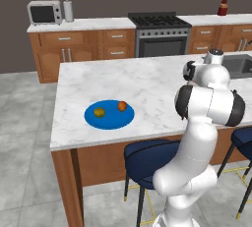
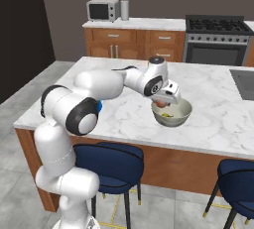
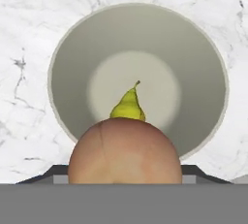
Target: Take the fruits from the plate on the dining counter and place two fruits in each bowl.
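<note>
Over the pale cream-grey bowl [image 2: 182, 114] on the dining counter [image 2: 218, 124] my gripper [image 2: 161, 102] hangs, shut on a pinkish-red fruit [image 3: 125, 152]. The hand view looks straight down into this bowl [image 3: 72, 92], where a yellow-green fruit [image 3: 128, 107] lies on the bottom just beyond the held one. A dark fingertip [image 3: 193, 170] shows at each side of the held fruit. Further left on the counter [image 1: 147, 78] sits the blue plate [image 1: 110, 120] with an olive-yellow fruit [image 1: 100, 112] and an orange fruit [image 1: 122, 105] on it.
Dark blue stools [image 1: 145, 155] [image 2: 106, 161] stand along the counter's near side. A sink [image 1: 238, 64] is set into the counter's right end. Stove [image 1: 160, 33], microwave [image 1: 44, 12] and wooden cabinets line the back wall. My own arm [image 1: 209, 103] blocks the bowl in the left base view.
</note>
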You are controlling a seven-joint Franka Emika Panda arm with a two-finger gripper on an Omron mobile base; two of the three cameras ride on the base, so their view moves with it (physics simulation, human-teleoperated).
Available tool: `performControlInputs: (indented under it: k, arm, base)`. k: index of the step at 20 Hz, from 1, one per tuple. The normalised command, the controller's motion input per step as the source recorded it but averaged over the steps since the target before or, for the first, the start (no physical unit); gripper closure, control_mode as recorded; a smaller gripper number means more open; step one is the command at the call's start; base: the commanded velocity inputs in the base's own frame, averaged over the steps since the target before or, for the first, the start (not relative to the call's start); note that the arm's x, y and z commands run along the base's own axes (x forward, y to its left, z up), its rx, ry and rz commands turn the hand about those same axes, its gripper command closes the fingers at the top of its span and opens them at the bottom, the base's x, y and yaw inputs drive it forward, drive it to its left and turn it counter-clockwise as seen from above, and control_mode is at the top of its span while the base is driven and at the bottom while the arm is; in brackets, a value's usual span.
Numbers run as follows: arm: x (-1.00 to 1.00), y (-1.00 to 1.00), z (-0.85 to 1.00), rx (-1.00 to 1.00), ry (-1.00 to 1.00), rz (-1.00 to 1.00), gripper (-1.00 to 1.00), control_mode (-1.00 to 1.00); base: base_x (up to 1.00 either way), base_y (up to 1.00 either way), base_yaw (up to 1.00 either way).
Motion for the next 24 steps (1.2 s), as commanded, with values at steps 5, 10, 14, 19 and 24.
performControlInputs:
  k: [5,10,14,19,24]
  arm:
    - [0.40,-0.23,-0.26,0.00,0.00,-0.05,1.00,-1.00]
    - [0.17,-0.24,-0.18,0.02,0.06,0.00,1.00,-1.00]
    - [0.09,-0.15,-0.26,0.02,0.11,0.00,1.00,-1.00]
    - [0.21,0.00,-0.42,0.00,0.09,0.00,1.00,-1.00]
    - [0.24,0.00,-0.37,0.01,0.08,0.00,1.00,-1.00]
  base:
    - [0.00,0.00,0.00]
    - [0.00,0.00,0.00]
    - [0.00,0.00,0.00]
    - [0.00,0.00,0.00]
    - [0.00,0.00,0.00]
